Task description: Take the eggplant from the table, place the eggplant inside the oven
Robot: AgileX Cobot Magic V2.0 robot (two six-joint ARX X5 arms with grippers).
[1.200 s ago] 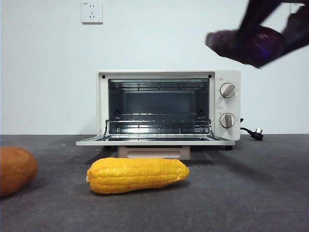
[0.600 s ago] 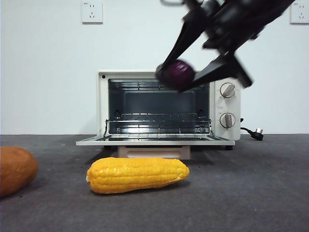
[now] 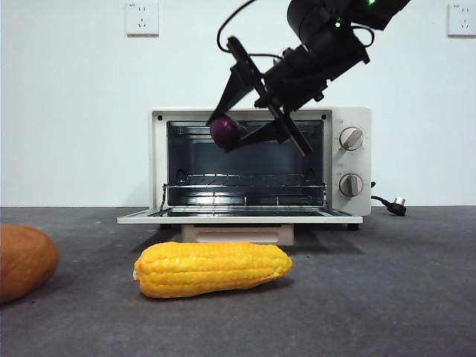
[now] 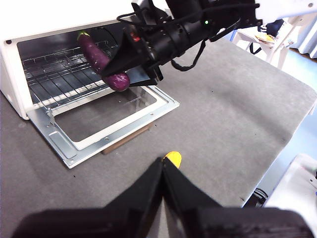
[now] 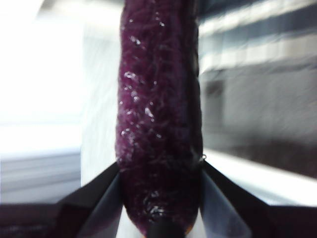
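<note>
From my left wrist camera I see the cream-white toaster oven (image 4: 15, 74) with its glass door (image 4: 109, 116) folded down flat on the dark grey felt table (image 4: 223, 109). The right gripper (image 4: 130, 64) clamps the thick end of the long glossy purple eggplant (image 4: 101, 62), whose green stem tip points into the cavity above the wire rack (image 4: 59, 74). My own left gripper (image 4: 162, 171) has its black jaws pressed together, with a yellow corn tip (image 4: 173, 158) just beyond them.

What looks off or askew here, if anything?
Nothing stands out. The right tool holds the eggplant at the open oven, stem end over the wire rack. Door lies flat, corn rests intact on the table. Left tool waits shut.
</note>
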